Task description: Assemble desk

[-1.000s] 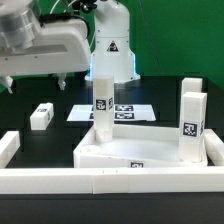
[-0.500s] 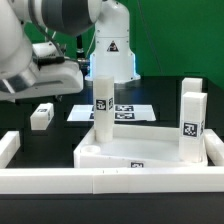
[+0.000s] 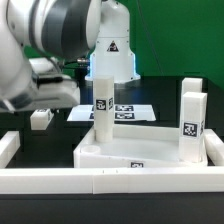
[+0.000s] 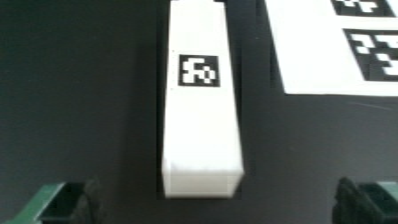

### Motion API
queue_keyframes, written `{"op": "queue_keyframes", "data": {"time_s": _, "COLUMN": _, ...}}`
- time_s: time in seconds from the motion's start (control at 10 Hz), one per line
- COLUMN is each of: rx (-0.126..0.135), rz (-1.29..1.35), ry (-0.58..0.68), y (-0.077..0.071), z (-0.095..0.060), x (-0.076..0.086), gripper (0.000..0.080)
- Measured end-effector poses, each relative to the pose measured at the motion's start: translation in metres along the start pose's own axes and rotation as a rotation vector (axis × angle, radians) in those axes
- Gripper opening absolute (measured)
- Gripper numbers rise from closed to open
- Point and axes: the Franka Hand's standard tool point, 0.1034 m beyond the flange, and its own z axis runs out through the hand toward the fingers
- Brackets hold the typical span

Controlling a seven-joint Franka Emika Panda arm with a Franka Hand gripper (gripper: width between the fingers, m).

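Note:
The desk panel (image 3: 135, 152), a white tray with a raised rim, lies behind the front wall. One white tagged leg (image 3: 102, 103) stands upright at its left corner. Two more legs (image 3: 191, 122) stand at the exterior view's right. Another leg (image 3: 40, 117) lies on the black table at the exterior view's left, below my arm (image 3: 45, 50). In the wrist view a long white tagged leg (image 4: 199, 100) lies flat, its end centred just ahead of my gripper (image 4: 217, 204). The gripper is open and the dark fingers (image 4: 61, 200) stand wide on both sides, touching nothing.
The marker board (image 3: 128, 112) lies flat behind the panel and shows beside the lying leg (image 4: 347, 50). White border walls run along the front (image 3: 110, 182) and at the exterior view's left (image 3: 8, 148). The robot base (image 3: 112, 45) stands at the back.
My arm has swung lower and nearer to the exterior camera, and now fills the upper left of that view. The desk parts have not moved, and the gripper stays open.

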Motion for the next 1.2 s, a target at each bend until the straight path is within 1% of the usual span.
{"op": "queue_keyframes", "data": {"time_s": 0.1, "rx": 0.005, "rz": 0.014, "ry": -0.019, "y": -0.0019, "z": 0.0115, "x": 0.0001, "gripper": 0.0649}}
{"op": "queue_keyframes", "data": {"time_s": 0.2, "rx": 0.005, "rz": 0.016, "ry": -0.023, "y": -0.0028, "z": 0.019, "x": 0.0001, "gripper": 0.0649}}
{"op": "queue_keyframes", "data": {"time_s": 0.4, "rx": 0.005, "rz": 0.017, "ry": -0.019, "y": -0.0019, "z": 0.0172, "x": 0.0002, "gripper": 0.0649}}
{"op": "queue_keyframes", "data": {"time_s": 0.6, "rx": 0.005, "rz": 0.017, "ry": -0.02, "y": -0.0018, "z": 0.0175, "x": 0.0002, "gripper": 0.0386}}
{"op": "queue_keyframes", "data": {"time_s": 0.7, "rx": 0.005, "rz": 0.017, "ry": -0.02, "y": -0.0017, "z": 0.0174, "x": 0.0001, "gripper": 0.0386}}
{"op": "queue_keyframes", "data": {"time_s": 0.8, "rx": 0.005, "rz": 0.017, "ry": -0.02, "y": -0.0016, "z": 0.0174, "x": 0.0001, "gripper": 0.0288}}
{"op": "queue_keyframes", "data": {"time_s": 1.2, "rx": 0.005, "rz": 0.017, "ry": -0.02, "y": -0.0015, "z": 0.0175, "x": 0.0, "gripper": 0.0288}}
